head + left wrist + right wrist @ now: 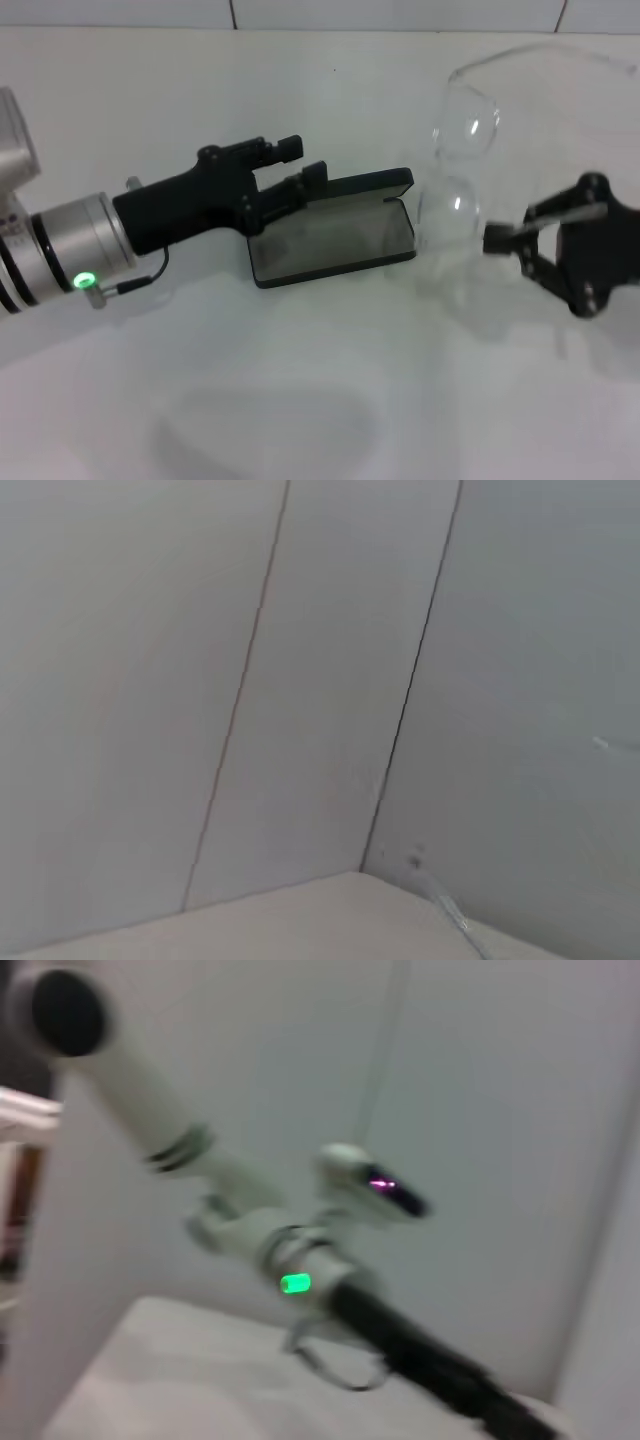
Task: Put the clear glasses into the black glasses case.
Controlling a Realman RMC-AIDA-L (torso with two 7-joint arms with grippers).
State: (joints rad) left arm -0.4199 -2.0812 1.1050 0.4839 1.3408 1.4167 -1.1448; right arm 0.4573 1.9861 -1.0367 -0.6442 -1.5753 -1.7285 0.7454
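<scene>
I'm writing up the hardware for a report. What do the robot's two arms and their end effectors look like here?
The left arm has a silver-grey ribbed metal wrist with a glowing green light and a thin black cable looping beneath it. Its left end effector is matte black, a chunky body narrowing to two straight fingers. The right end effector is also black, an open linkage frame with screws and black fingertip pads. In the right wrist view, the left arm's upper links are white.

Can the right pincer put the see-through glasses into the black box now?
Probably yes. The right pincer holds the clear glasses just beside the black glasses case, which lies open; the left pincer hovers part open by its lid, holding nothing.
</scene>
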